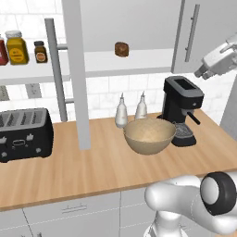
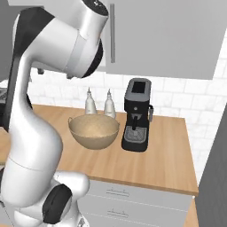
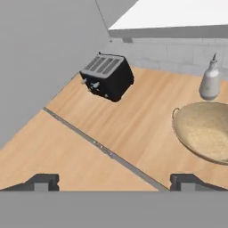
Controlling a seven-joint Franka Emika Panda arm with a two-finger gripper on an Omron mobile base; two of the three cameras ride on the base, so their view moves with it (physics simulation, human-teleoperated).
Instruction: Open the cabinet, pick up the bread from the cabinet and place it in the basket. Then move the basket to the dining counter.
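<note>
The grey wall cabinet (image 1: 139, 18) has its left door (image 1: 76, 69) swung open, seen edge-on, and its right door (image 2: 164, 35) shut. A small brown bread (image 1: 121, 49) sits on the white inner shelf (image 1: 139, 60). Below it on the wood worktop stands the round tan basket (image 1: 149, 135) (image 2: 94, 129) (image 3: 205, 131), with nothing in it. My gripper (image 1: 203, 71) hangs high at the right, in front of the shut door, well apart from the bread. In the hand view the gripper (image 3: 115, 181) is open, with nothing between its fingertips (image 3: 42, 181).
A black coffee machine (image 1: 182, 109) (image 2: 136, 115) stands right of the basket, with two pale bottles (image 1: 121, 111) behind the basket. A black toaster (image 1: 24, 134) (image 3: 107, 75) sits at the left. Spice jars (image 1: 17, 46) stand on the left shelf. The open door's bar handle (image 1: 55, 69) juts out.
</note>
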